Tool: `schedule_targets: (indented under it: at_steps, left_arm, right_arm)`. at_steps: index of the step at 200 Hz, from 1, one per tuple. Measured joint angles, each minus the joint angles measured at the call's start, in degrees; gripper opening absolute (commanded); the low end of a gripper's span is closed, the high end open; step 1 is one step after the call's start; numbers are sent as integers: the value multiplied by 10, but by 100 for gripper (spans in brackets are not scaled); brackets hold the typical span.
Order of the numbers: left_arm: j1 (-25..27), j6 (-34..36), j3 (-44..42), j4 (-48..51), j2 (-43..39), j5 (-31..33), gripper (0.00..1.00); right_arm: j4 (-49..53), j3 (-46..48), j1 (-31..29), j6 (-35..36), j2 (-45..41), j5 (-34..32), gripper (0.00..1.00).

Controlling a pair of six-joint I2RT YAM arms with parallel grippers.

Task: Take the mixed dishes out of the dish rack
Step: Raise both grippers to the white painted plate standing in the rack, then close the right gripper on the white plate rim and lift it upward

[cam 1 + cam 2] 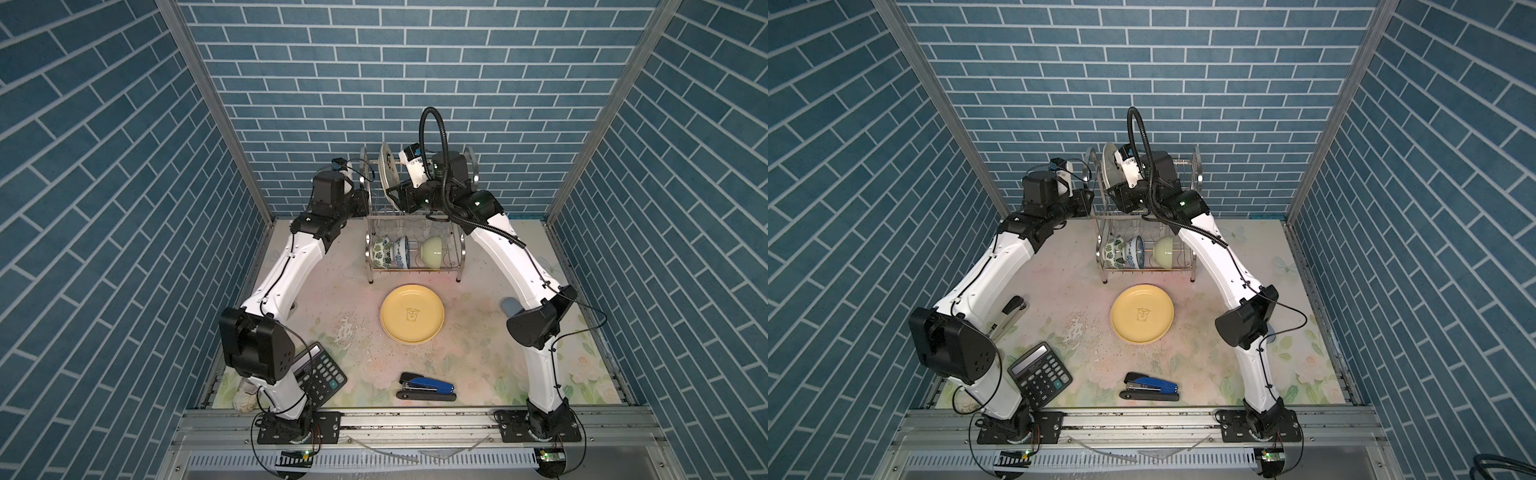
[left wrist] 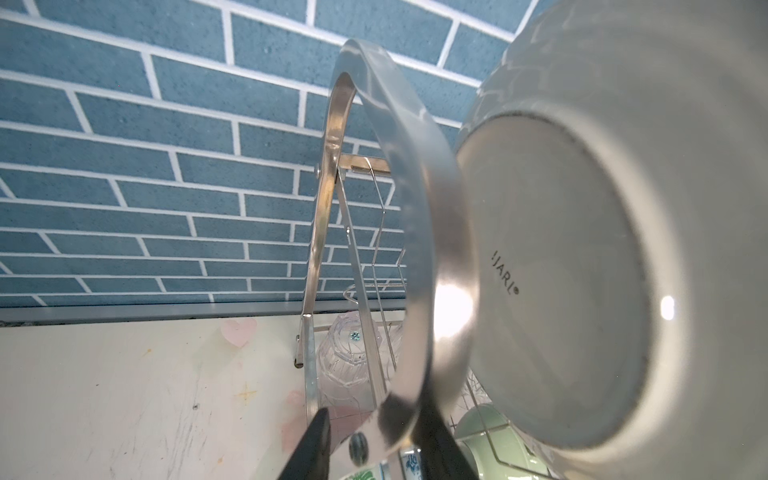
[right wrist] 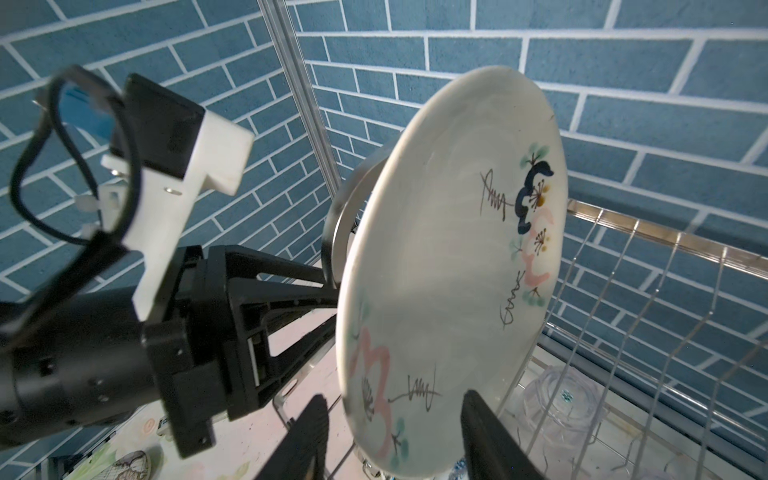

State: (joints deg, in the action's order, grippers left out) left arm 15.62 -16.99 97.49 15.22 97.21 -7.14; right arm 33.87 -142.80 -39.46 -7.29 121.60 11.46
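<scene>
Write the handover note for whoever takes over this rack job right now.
Left gripper: jaws straddle the side arch of the rack; whether they are clamped is unclear.
Right gripper: open, one finger on either side of the lower edge of the flowered plate, which stands in the top tier.
Done: yellow plate lies flat on the table in front of the rack.
Left: flowered plate on the top tier; clear glasses, leaf bowl, blue bowl and pale green bowl on the bottom tier.
</scene>
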Motion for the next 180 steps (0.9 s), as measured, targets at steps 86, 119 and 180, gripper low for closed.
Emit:
schedule_targets:
  at_steps: [86,119,180]
  left_arm:
    - [1,25,3,-5,1,-1,21]
    - [1,31,3,-5,1,0,21]
    - [1,38,3,-5,1,0,21]
  right_arm:
    - [-57,0,1,-3,25,3,54]
    - [-72,-1,-1,-3,34,-4,54]
    - [-88,-1,-15,4,59,-47,50]
